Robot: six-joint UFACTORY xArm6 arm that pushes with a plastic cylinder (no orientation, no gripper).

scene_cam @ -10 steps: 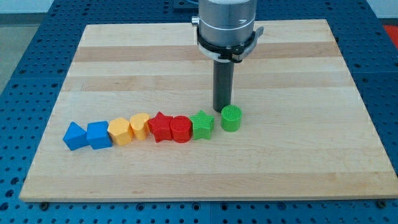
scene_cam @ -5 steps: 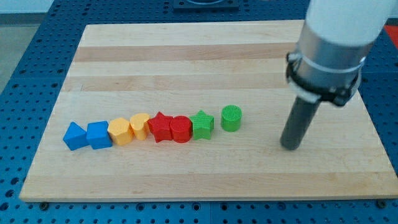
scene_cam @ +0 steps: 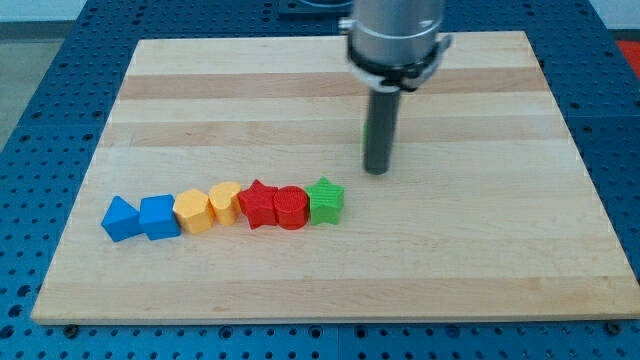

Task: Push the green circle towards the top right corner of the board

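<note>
The green circle (scene_cam: 366, 131) lies just above the board's middle, and only a thin green sliver of it shows at the left edge of the dark rod, which hides the rest. My tip (scene_cam: 378, 172) rests on the board just below the circle, on its near side. The green star (scene_cam: 325, 200) lies below and to the left of the tip, well apart from the circle.
A row of blocks runs left from the green star: red circle (scene_cam: 290, 207), red star (scene_cam: 259, 203), yellow block (scene_cam: 224, 201), orange block (scene_cam: 191, 211) and two blue blocks (scene_cam: 159, 216) (scene_cam: 120, 218). The wooden board (scene_cam: 480, 280) lies on a blue perforated table.
The green circle has moved from beside the green star up the board towards the view's top. The rod swung from above the circle, out to the lower right, then to just below it.
</note>
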